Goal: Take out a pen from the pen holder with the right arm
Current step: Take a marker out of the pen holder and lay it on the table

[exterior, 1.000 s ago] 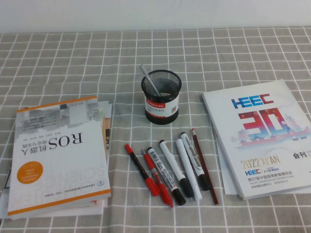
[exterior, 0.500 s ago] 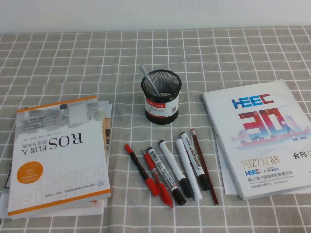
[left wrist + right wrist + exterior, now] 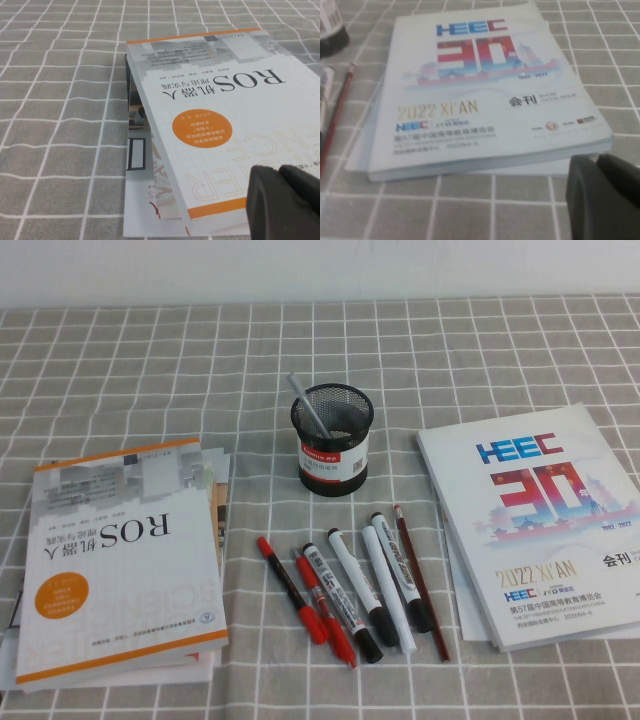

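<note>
The black mesh pen holder (image 3: pixel 332 440) stands upright at the table's middle, and a single grey pen (image 3: pixel 310 406) leans out of it toward the far left. Neither arm shows in the high view. In the right wrist view my right gripper (image 3: pixel 596 160) hovers shut and empty over the cloth by the near edge of the HEEC catalogue (image 3: pixel 485 85), with the holder's base (image 3: pixel 330 30) far off at the frame's corner. My left gripper (image 3: pixel 277 172) hangs shut and empty over the near end of the ROS book (image 3: pixel 225 115).
Several pens and markers (image 3: pixel 350 585) lie side by side in front of the holder, with a red-brown pencil (image 3: pixel 420 580) at their right. The ROS book stack (image 3: pixel 120 550) lies at the left and the HEEC catalogue (image 3: pixel 545 530) at the right on the grey checked cloth (image 3: pixel 200 360).
</note>
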### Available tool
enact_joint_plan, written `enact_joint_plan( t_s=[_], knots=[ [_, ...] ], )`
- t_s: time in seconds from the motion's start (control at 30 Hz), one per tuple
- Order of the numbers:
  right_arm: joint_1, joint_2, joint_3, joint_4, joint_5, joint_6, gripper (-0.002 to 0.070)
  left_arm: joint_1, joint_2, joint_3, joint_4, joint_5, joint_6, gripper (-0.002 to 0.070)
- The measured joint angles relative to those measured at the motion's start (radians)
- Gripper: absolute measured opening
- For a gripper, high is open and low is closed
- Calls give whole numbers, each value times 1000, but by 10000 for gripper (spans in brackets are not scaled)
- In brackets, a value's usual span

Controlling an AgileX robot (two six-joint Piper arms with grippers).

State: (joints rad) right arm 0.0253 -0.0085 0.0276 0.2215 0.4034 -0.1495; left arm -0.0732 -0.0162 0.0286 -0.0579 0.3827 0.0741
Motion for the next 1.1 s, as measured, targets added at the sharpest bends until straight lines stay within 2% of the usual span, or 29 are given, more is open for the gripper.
enact_joint_plan(
  t_s=[0.13,0.37,0.47,0.83,1.1],
  knots=[
    [0,0,0,144,-70,0,-13,0,0,0,0,0,0,-3],
    [0,0,0,597,-244,0,-13,0,0,0,0,0,0,-3],
    [0,0,0,720,-275,0,-13,0,0,0,0,0,0,-3],
    [0,0,0,771,-280,0,-13,0,0,0,0,0,0,-3],
    [0,109,-139,676,-44,-2,-12,0,0,0,0,0,0,-3]
  ],
)
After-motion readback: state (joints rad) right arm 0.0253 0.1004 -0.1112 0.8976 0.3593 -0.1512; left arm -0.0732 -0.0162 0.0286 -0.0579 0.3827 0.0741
